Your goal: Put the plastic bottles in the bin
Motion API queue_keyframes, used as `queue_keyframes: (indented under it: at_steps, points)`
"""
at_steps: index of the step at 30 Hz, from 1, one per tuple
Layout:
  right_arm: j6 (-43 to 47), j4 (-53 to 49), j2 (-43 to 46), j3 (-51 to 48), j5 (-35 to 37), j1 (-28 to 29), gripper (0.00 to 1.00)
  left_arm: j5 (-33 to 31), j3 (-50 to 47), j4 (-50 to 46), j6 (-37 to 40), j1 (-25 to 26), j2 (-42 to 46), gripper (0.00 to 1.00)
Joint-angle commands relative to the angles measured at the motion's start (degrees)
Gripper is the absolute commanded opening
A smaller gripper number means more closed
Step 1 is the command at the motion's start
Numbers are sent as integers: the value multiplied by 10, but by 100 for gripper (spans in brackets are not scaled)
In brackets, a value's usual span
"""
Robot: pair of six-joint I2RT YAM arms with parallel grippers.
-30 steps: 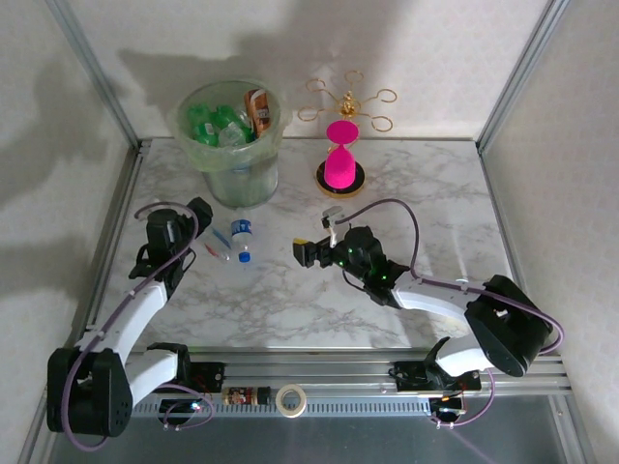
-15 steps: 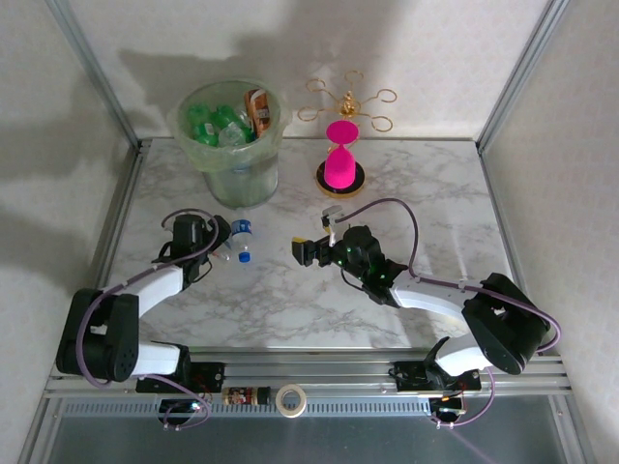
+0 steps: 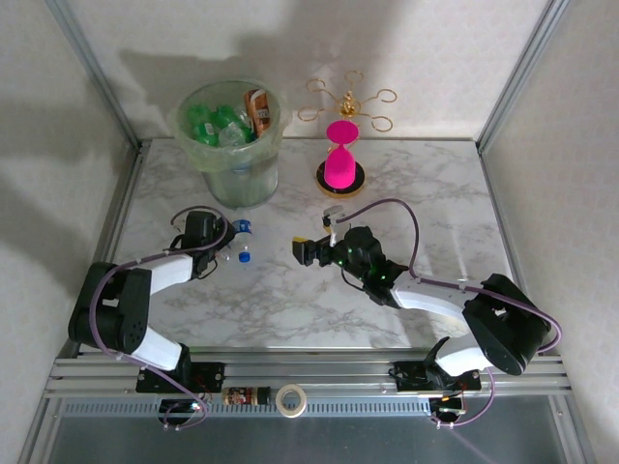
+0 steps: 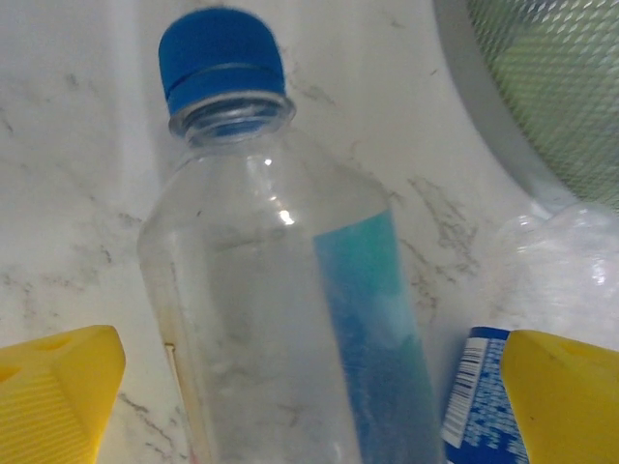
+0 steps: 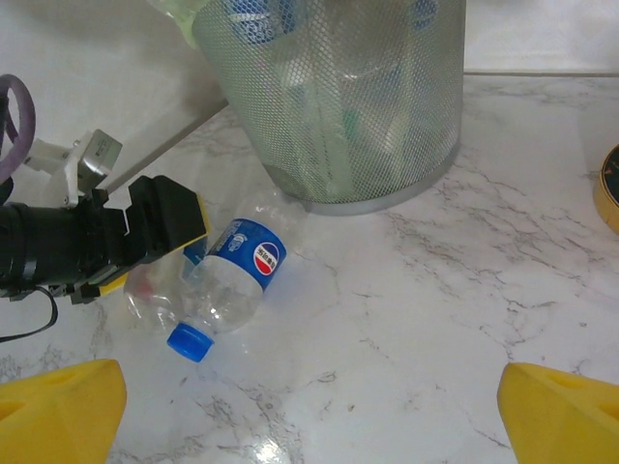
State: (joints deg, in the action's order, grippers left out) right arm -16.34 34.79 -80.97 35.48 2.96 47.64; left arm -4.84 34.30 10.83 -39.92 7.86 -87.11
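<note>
Two clear bottles point(image 5: 237, 275) lie near the bin point(image 5: 368, 126), one Pepsi-labelled.

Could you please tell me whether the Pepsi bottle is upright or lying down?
Lying down: the Pepsi bottle rests on its side on the marble table, blue cap pointing sideways.

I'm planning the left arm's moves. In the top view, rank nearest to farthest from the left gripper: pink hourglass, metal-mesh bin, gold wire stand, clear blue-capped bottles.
From the left gripper:
1. Clear blue-capped plastic bottles, just ahead of it.
2. Round metal-mesh bin with a pale-green liner, farther back.
3. Pink hourglass-shaped object, back right.
4. Gold wire stand, behind the hourglass.
</note>
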Motion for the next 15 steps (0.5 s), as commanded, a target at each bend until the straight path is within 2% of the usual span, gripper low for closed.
queue_keyframes:
  at_steps: [1, 11, 15]
  points:
    - [-5, 13, 17, -12, 9, -2, 99, -20, 12, 2, -1, 5, -9, 98]
    - [-5, 12, 20, -13, 10, -2, 99, -25, 3, 18, -2, 5, -15, 84]
    - [-5, 11, 25, -15, 12, -2, 99, -26, 0, 23, -1, 4, -20, 75]
